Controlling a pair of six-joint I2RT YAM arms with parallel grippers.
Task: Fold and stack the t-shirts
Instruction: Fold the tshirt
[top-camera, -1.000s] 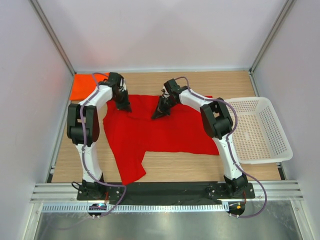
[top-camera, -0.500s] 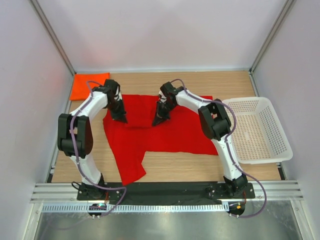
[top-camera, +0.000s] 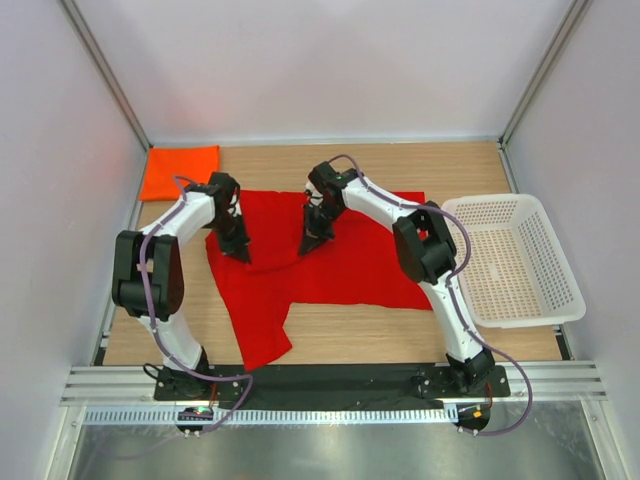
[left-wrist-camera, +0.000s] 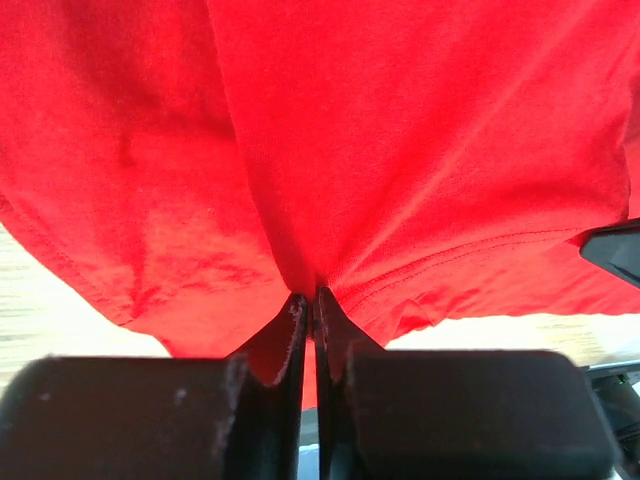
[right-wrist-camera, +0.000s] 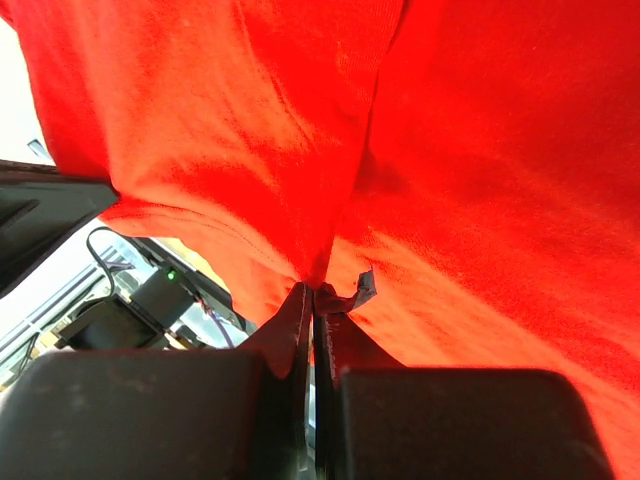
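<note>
The red t-shirt (top-camera: 340, 265) lies spread on the wooden table, its far edge lifted and folded toward the near side. My left gripper (top-camera: 241, 253) is shut on the shirt's far left edge; the cloth fills the left wrist view (left-wrist-camera: 400, 150), pinched between the jaws (left-wrist-camera: 313, 297). My right gripper (top-camera: 306, 246) is shut on the far edge near the collar; the right wrist view shows red cloth (right-wrist-camera: 450, 150) pinched at the jaw tips (right-wrist-camera: 313, 287). The orange t-shirt (top-camera: 179, 170) lies folded at the far left corner.
A white mesh basket (top-camera: 520, 262) stands at the right edge of the table. Grey walls enclose the table on three sides. A metal rail runs along the near edge by the arm bases.
Both grippers have moved toward the near side, drawing the red shirt's far edge over the shirt. The left arm has uncovered the orange shirt.
</note>
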